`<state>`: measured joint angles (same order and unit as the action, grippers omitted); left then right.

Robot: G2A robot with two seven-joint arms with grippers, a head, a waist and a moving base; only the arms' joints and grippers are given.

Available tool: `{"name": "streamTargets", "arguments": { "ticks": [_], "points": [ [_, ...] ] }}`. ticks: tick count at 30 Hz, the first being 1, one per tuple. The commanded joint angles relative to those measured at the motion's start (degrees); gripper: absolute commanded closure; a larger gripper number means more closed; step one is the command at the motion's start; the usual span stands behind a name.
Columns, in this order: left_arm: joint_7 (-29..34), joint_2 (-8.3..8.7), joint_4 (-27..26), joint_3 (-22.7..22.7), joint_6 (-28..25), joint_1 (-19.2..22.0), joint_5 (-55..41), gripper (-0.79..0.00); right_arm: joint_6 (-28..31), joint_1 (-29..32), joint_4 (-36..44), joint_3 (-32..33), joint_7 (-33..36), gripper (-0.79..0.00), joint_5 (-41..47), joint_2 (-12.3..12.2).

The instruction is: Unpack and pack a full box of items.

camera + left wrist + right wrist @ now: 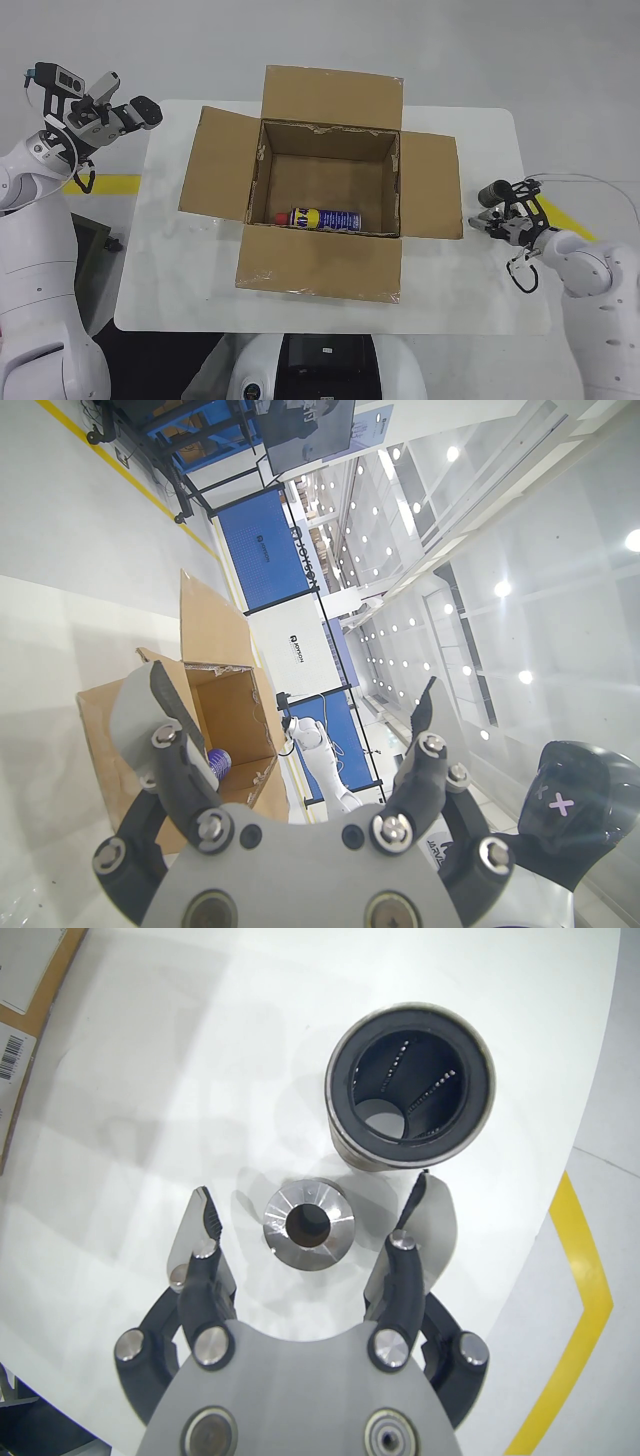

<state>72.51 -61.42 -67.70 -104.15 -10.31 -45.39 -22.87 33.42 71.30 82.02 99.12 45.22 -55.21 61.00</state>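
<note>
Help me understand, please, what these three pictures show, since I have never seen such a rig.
This is a two-armed robot at a white table. The top view looks down from above its arms. The other two pictures come from cameras on each wrist, looking along that arm's two-fingered tool. On the table stands an open brown cardboard box, flaps folded out, with a blue and yellow spray can lying inside. Near the table's edge on the robot's right stand a wide steel cylinder with a black lining and a smaller shiny metal sleeve with a hole. The right tool is open above the sleeve, straddling it, gripping nothing. The left tool is open and empty, beyond the table's corner on the left.
</note>
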Motion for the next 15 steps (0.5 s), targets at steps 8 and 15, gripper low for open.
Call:
{"name": "streamTargets", "arguments": {
  "ticks": [8,15],
  "points": [
    [0.00,0.00,0.00,0.00,0.00,0.00,0.00,-0.785,0.30,-0.53,-0.91,-0.64,0.34,-0.089,0.24,-0.67],
    [0.00,0.00,0.00,0.00,0.00,0.00,0.00,-0.785,-0.11,1.28,1.58,0.27,0.65,0.000,1.12,-1.26]
  ]
}}
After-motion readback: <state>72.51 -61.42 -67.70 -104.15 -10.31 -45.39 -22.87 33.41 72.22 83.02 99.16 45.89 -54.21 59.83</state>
